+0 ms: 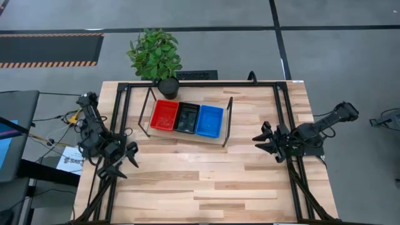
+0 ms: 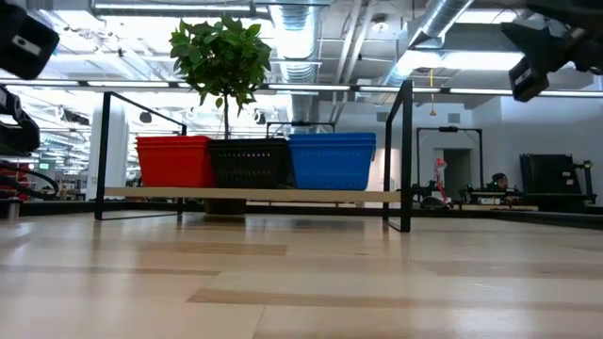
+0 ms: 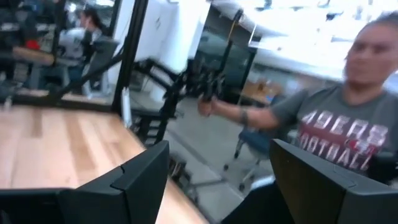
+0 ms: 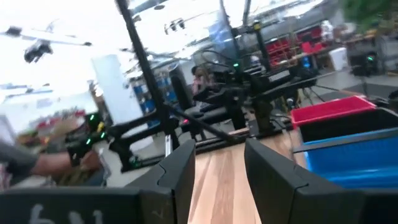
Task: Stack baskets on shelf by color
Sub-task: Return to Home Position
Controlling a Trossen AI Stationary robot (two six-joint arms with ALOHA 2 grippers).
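Note:
The shelf [image 1: 187,134] stands at the table's far middle, its light board [image 2: 250,194] carried by thin black end frames. Three basket stacks sit side by side on it: red [image 1: 164,115] at the left, black [image 1: 187,118] in the middle, blue [image 1: 209,120] at the right. They also show in the low view: red [image 2: 174,160], black [image 2: 247,162], blue [image 2: 332,160]. My left gripper [image 1: 127,161] is open and empty near the table's left edge. My right gripper [image 1: 264,144] is open and empty to the right of the shelf. Its wrist view shows the blue stack [image 4: 348,158].
A potted plant [image 1: 156,56] stands at the table's far edge, behind the shelf. Black frame rails run along the table's left side [image 1: 119,125] and right side [image 1: 290,125]. A person in a grey shirt [image 3: 336,124] is beyond the table's front edge. Bare planks lie near the front [image 1: 200,194].

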